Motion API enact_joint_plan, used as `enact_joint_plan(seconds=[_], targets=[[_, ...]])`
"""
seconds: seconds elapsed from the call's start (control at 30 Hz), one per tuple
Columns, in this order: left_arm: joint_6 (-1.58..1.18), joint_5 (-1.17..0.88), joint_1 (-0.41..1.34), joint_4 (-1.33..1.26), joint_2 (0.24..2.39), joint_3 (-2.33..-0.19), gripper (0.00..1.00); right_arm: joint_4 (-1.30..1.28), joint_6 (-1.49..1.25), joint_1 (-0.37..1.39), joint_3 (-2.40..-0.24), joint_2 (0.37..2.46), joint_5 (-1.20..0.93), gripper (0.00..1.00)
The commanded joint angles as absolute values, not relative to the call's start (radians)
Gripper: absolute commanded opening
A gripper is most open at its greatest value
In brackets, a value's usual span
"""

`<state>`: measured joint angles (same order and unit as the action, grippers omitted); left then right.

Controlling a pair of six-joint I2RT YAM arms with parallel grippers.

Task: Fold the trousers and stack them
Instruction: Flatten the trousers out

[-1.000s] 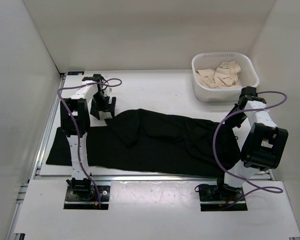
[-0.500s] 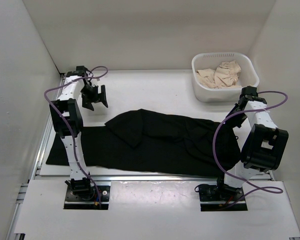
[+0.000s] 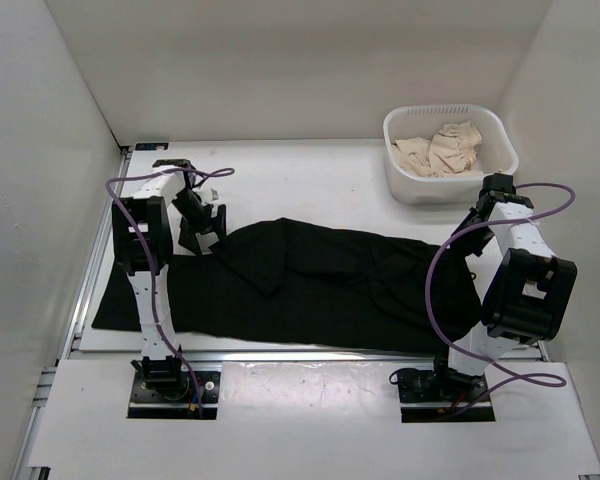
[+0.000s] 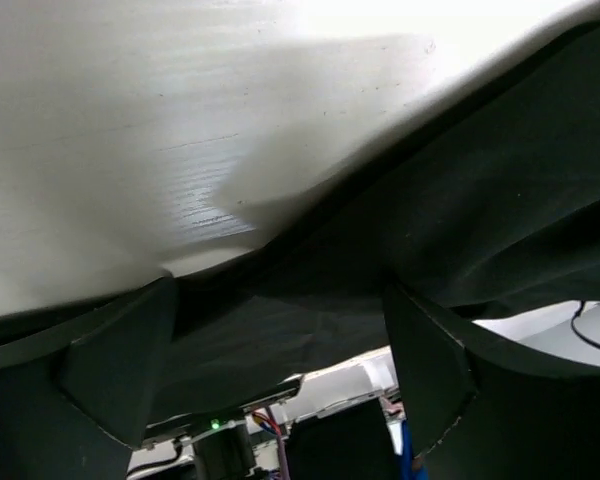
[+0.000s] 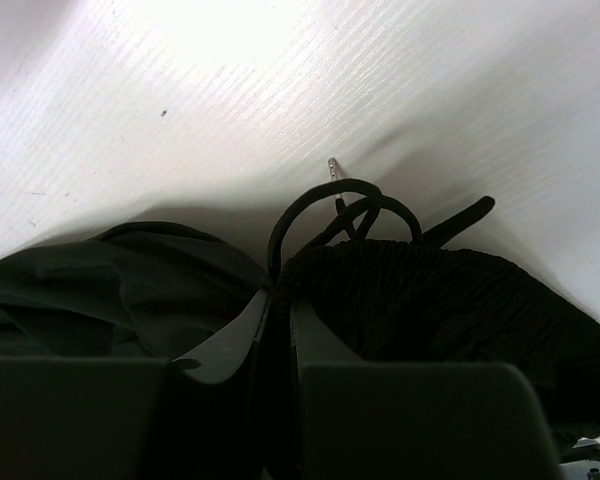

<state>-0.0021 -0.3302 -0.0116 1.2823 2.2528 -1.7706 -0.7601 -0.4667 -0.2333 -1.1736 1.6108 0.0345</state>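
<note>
Nearest to the arm bases, the trousers [image 3: 320, 290] lie stretched from left to right across the white table [image 3: 310, 180], and their near edge runs close to the near edge of the table. Their left end passes behind the left arm [image 3: 150, 290] and reaches almost to the left side of the table, while their right end is gathered next to the right arm [image 3: 525, 280]. In the right wrist view, the right gripper [image 5: 278, 300] has its two fingers [image 5: 225, 350] pressed together on the black fabric, at a ribbed and bunched part of the trousers, and the cloth fills the thin gap between them. Just beyond the fingertips a black drawstring [image 5: 345, 205] makes loops on the table, and its small metal tip points away. A little farther on the left side, a flap of the trousers is folded over the main part, and the left gripper [image 3: 204, 236] points down at the far edge of the cloth there. In the left wrist view this gripper [image 4: 280, 300] has its fingers [image 4: 120, 360] wide apart, and they hold nothing; the dark fabric runs across below them, with bare table behind it. At the far right corner, well apart from the trousers, a white basket [image 3: 405, 178] stands with crumpled beige cloth [image 3: 440, 150] inside
</note>
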Motion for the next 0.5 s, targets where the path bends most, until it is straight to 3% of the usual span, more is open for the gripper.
enact_joint_plan(seconds=[0.0, 0.03, 0.07, 0.17, 0.2, 0.33, 0.43, 0.47], targets=[[0.0, -0.324, -0.012, 1.287, 2.224, -1.76, 0.9, -0.767, -0.463, -0.23, -1.167, 1.574, 0.037, 0.0], [0.0, -0.324, -0.012, 1.287, 2.239, -1.759, 0.87, -0.767, -0.463, -0.23, -1.167, 1.574, 0.037, 0.0], [0.0, -0.315, -0.012, 1.278, 2.252, -1.759, 0.73, -0.767, -0.463, -0.23, -1.167, 1.574, 0.037, 0.0], [0.0, -0.325, -0.012, 1.278, 2.272, -1.795, 0.51, -0.758, -0.463, -0.23, -1.167, 1.574, 0.037, 0.0], [0.0, -0.325, -0.012, 1.278, 2.272, -1.819, 0.39, -0.758, -0.463, -0.23, -1.167, 1.574, 0.037, 0.0], [0.0, -0.315, -0.012, 1.226, 2.249, -1.854, 0.34, -0.758, -0.463, -0.23, -1.158, 1.574, 0.037, 0.0], [0.0, -0.305, -0.012, 1.183, 2.209, -1.876, 0.14, -0.758, -0.463, -0.23, -1.158, 1.574, 0.037, 0.0], [0.0, -0.305, -0.012, 1.172, 2.198, -1.876, 0.14, -0.758, -0.463, -0.23, -1.149, 1.574, 0.037, 0.0]])
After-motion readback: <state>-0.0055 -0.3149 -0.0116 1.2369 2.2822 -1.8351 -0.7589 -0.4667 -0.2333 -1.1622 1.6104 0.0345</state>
